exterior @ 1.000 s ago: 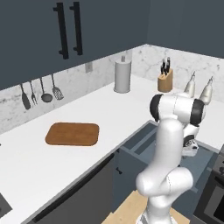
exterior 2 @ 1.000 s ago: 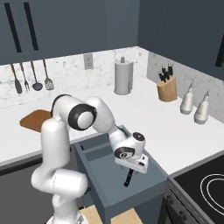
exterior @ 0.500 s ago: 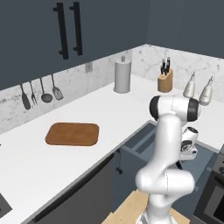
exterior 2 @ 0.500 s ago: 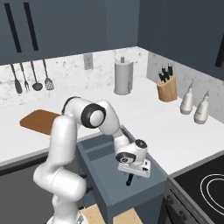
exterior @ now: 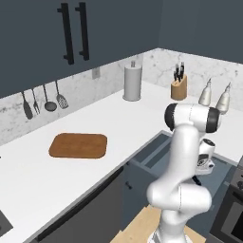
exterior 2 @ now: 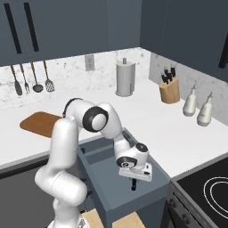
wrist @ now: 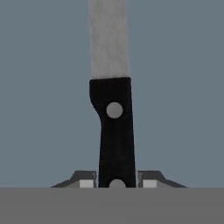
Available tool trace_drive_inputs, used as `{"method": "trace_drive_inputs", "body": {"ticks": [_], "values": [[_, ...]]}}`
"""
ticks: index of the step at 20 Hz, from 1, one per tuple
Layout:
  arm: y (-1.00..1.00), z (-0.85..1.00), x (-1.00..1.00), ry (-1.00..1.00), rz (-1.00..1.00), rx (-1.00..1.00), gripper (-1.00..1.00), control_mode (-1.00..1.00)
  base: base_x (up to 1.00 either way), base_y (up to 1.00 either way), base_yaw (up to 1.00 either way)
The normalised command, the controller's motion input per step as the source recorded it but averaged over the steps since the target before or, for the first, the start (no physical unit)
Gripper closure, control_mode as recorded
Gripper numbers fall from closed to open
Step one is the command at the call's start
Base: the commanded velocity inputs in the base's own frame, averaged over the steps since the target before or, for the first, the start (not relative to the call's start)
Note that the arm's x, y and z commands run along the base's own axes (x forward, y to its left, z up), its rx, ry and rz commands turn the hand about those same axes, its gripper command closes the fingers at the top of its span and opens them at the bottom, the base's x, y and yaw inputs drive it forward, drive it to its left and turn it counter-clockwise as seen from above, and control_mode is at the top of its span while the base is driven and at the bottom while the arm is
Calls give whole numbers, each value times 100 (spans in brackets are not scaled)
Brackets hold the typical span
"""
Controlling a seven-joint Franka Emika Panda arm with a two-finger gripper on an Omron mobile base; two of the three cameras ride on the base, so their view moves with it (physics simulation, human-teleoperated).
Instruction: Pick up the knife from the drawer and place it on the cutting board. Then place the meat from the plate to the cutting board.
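The knife lies flat on the blue-grey drawer floor, its black handle toward me and its silver blade running away. My gripper is down inside the open drawer with a finger tight against each side of the handle, shut on it. In the right base view the gripper hangs low at the drawer's front right. The gripper also shows below the white wrist in the left base view, over the drawer. The brown cutting board lies on the white counter far to the left. Meat and plate are out of view.
A paper towel roll, a tan knife block and two bottles stand along the back wall. Utensils hang on the left wall. A black stove top lies right of the drawer.
The hand has sunk lower into the drawer and shifted slightly toward its front edge. The arm's elbow has shifted only slightly.
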Motion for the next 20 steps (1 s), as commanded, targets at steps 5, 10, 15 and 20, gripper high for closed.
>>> {"method": "trace_drive_inputs", "body": {"ticks": [5, 10, 15, 20], "values": [[70, 11, -37, 0, 0, 0, 100, -100, 0, 0, 0], [34, 85, 0, -2, 0, 0, 100, -100, 0, 0, 0], [-4, 100, -3, 5, 0, 0, 100, -100, 0, 0, 0], [-18, 100, -16, 17, 1, 0, 100, -100, 0, 0, 0]]}}
